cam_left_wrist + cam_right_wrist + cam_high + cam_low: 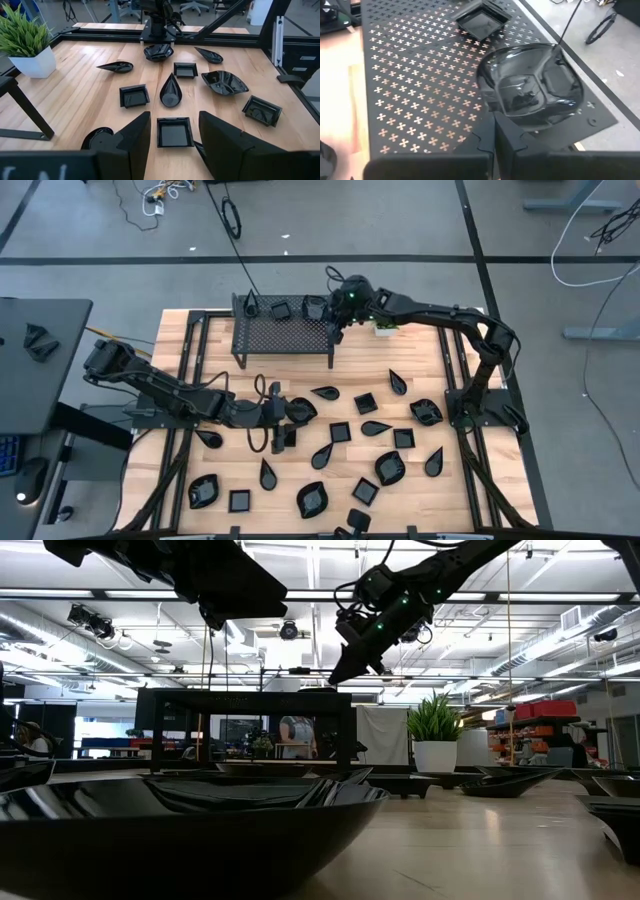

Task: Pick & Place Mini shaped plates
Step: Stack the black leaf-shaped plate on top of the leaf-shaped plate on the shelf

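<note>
Now our left claw (172, 137), jaws wide, hangs well above a square plate (174, 133) at lower centre, nothing held. Our right claw (495, 145), jaws together, rests beside the wavy plate (532, 87) on the rack (420, 75).

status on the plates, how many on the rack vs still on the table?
Done: three plates on the rack, a teardrop plate, a square plate and a rounded plate. In hand: nothing; the right end effector sits shut by the rounded one, the left end effector open over a table square plate. Left: roughly twenty on the table.
</note>
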Action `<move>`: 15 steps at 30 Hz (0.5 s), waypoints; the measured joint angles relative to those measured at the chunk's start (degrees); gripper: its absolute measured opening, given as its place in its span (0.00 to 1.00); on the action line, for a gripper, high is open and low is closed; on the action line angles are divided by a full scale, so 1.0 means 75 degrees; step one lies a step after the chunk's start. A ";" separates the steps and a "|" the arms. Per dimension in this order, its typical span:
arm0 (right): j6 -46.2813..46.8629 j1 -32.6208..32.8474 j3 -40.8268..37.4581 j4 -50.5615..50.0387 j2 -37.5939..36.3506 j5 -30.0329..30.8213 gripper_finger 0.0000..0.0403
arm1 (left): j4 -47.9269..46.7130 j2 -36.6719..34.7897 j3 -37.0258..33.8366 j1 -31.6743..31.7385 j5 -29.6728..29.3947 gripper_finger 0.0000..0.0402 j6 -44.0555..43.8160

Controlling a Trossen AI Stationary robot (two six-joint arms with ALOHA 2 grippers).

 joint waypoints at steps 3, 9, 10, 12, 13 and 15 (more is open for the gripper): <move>-0.0002 0.0035 -0.0050 0.0065 0.0000 0.0000 0.02 | 0.0002 0.0000 0.0000 0.0000 0.0000 0.43 -0.0002; -0.0003 0.0034 -0.0053 0.0033 0.0000 0.0003 0.02 | 0.0006 0.0000 0.0000 0.0000 0.0000 0.43 -0.0035; -0.0003 0.0034 -0.0053 0.0077 0.0000 0.0003 0.02 | 0.0006 0.0000 0.0000 0.0000 0.0000 0.43 -0.0046; -0.0003 0.0034 -0.0053 0.0106 0.0000 0.0005 0.02 | 0.0006 0.0000 0.0000 0.0000 0.0000 0.43 -0.0053; -0.0006 0.0034 -0.0053 0.0085 0.0000 0.0005 0.02 | 0.0006 0.0000 0.0000 -0.0005 0.0000 0.43 -0.0058; -0.0015 0.0034 -0.0053 0.0051 0.0030 0.0005 0.01 | 0.0013 0.0000 0.0000 -0.0009 0.0000 0.43 -0.0090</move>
